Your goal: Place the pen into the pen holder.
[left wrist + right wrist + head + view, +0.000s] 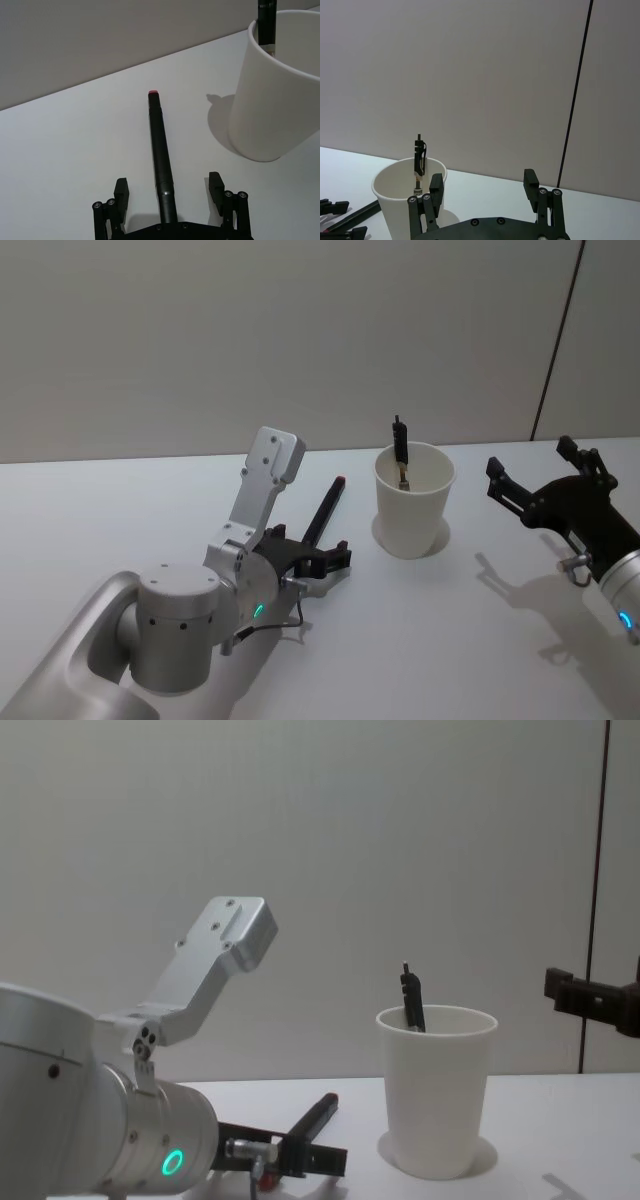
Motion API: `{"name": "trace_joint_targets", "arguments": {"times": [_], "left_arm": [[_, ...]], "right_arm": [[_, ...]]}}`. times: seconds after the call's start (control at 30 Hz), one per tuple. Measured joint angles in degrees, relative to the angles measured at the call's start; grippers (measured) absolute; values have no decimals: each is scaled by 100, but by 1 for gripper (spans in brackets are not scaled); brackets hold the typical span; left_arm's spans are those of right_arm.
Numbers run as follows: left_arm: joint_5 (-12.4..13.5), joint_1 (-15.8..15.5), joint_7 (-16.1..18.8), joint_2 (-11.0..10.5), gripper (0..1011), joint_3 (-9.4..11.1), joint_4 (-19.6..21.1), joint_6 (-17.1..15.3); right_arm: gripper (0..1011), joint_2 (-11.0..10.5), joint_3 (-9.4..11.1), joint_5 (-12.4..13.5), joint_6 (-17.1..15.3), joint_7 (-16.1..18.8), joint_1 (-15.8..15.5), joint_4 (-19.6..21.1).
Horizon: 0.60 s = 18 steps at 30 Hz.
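Closing my left gripper (168, 179) is where I expect trouble. Its fingers stand wide apart, one on each side of the red-capped pen (159, 135) and clear of it. They straddle the pen's near end, not its middle. A pinch that far back could let the long barrel droop or swivel once it is lifted. The pen lies flat on the white table (120, 500), red end pointing away from the wrist, just left of the pen holder (413, 515) (a light paper cup, I judge, and easy to tip). A swinging pen tip could knock the cup over, or snag on the second pen (400, 445) that leans against its far rim. Farther right, my right gripper (483, 176) hovers near the cup, and a drift inward could bump it.

Pose, left to right: the left arm comes in low from the lower left, wrist aimed forward and rightward along the pen. I cannot tell whether its fingertips touch the tabletop. The right arm hangs above the table to the right of the cup, fingers spread wide, holding nothing, pointed toward the holder.
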<state>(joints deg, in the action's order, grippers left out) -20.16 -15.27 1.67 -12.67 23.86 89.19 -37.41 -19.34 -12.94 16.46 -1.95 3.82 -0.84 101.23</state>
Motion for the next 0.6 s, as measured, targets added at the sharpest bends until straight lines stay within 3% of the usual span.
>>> {"name": "trace_joint_targets", "arguments": {"times": [0.17, 0.6], "left_arm": [[-7, 1, 12, 4, 1001, -7, -4, -4], [-15, 5, 39, 9, 667, -22, -13, -12]], "right_arm": [[1001, 0, 0, 0, 0, 0, 1, 0], [1001, 0, 0, 0, 0, 0, 0, 0]]}}
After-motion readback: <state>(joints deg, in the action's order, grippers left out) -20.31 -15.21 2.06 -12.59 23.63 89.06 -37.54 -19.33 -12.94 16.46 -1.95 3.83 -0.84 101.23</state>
